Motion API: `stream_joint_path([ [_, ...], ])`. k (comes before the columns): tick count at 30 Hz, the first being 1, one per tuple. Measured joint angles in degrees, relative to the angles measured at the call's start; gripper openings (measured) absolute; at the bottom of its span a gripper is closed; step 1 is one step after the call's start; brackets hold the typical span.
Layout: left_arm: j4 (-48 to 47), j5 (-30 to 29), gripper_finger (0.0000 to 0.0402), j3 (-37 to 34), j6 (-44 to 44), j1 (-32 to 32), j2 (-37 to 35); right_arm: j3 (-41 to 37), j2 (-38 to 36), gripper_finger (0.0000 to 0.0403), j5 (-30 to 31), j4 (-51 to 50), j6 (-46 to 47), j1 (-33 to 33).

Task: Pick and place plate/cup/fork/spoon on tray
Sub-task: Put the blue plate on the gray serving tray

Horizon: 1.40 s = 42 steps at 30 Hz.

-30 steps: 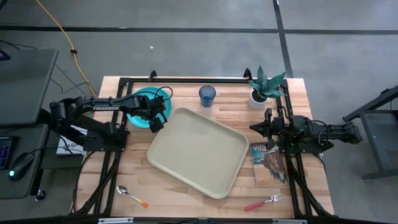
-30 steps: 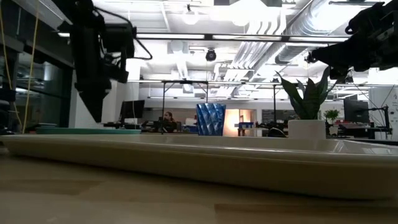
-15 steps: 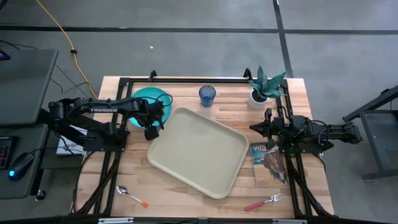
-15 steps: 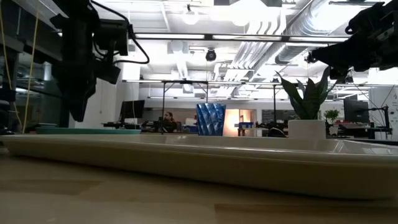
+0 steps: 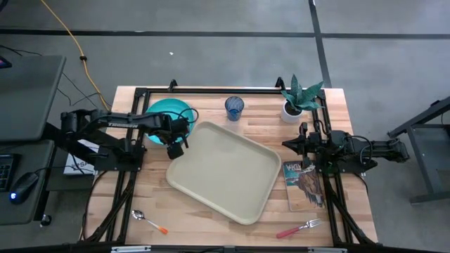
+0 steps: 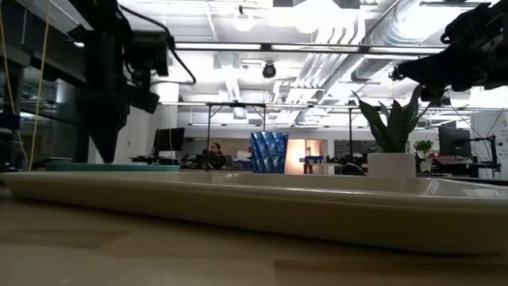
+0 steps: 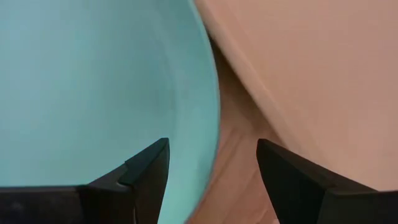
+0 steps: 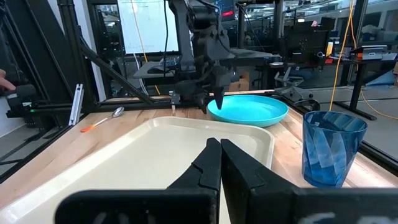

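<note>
Teal plate (image 5: 167,114) on the bench (image 5: 211,225) at its far left, touching nothing of the cream tray (image 5: 225,171) just beside it. Left claw (image 5: 175,146) over the plate's rim nearest the tray, fingers parted, holding nothing. Right claw (image 8: 219,163) pressed shut and empty, parked by the tray's right edge. Cup (image 5: 234,107) beyond the tray; spoon (image 5: 148,220) and fork (image 5: 299,228) near the front edge.

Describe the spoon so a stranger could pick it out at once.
Start from the large beige tray in the middle of the table. The spoon lies alone on the bare wood past the tray's near left corner, by the table's front edge. Its orange handle sets it apart from the red-handled fork near the front right.
</note>
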Motion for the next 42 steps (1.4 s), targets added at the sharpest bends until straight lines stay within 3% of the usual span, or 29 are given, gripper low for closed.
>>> stream_joint_path([
  [7, 1.4, -6.7, 0.0225, 0.2, -0.4, 0.1, 5.5, 0.0, 0.0, 0.0000, 0.0, 0.0, 0.0, 0.0],
  [15, 1.7, -7.0, 0.0210, 0.2, 0.1, 0.1, 8.4, 0.0, 0.0, 0.0000, 0.0, 0.0, 0.0, 0.0],
  [20, 1.8, -8.3, 0.0147, 0.3, 0.0, 0.1, 8.6, 0.0, 0.0, 0.0000, 0.0, 0.0, 0.0, 0.0],
  [27, 1.5, -12.0, 0.0012, 1.0, -0.1, 0.1, 8.1, 0.0, 0.0, 0.0000, 0.0, 0.0, 0.0, 0.0],
  [36, -0.5, -17.8, 0.0004, 4.7, 0.7, -1.9, -0.3, 0.0, 0.0, 0.0000, 0.0, 0.0, 0.0, 0.0],
  [42, -0.7, -21.3, 0.0002, 6.9, 0.7, -6.6, -7.7, 0.0, 0.0, 0.0000, 0.0, 0.0, 0.0, 0.0],
])
